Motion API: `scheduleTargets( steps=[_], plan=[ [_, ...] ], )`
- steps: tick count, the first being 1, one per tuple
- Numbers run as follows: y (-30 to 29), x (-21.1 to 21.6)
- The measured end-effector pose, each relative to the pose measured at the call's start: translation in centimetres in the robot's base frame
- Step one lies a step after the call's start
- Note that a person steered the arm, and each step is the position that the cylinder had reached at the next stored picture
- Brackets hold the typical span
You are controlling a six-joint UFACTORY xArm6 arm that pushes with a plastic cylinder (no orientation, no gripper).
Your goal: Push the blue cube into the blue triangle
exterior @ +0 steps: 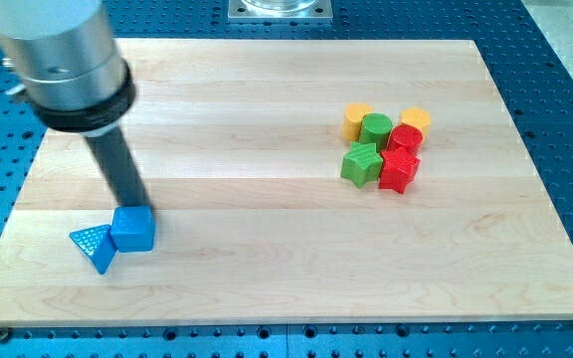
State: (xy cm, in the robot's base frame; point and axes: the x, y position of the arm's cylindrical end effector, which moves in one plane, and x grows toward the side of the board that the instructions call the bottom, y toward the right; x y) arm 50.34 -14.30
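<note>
The blue cube (133, 230) sits at the board's lower left, touching the blue triangle (94, 246) on its left side. My tip (133, 205) stands just above the cube, at its top edge as the view shows it. The dark rod rises from there up and to the left into the grey arm housing (68, 60).
A cluster of blocks lies at the right of the wooden board (267, 119): two yellow cylinders (357, 120) (415, 120), a green cylinder (375, 127), a green star (362, 163), a red cylinder (405, 138) and a red star (399, 171).
</note>
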Motion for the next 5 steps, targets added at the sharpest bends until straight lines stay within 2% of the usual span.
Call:
scheduleTargets(
  steps=[1, 2, 3, 4, 5],
  plan=[
    [7.1, 0.6],
    [7.9, 4.5],
    [3.2, 5.6],
    [0.4, 4.4],
    [0.4, 3.4]
  ],
)
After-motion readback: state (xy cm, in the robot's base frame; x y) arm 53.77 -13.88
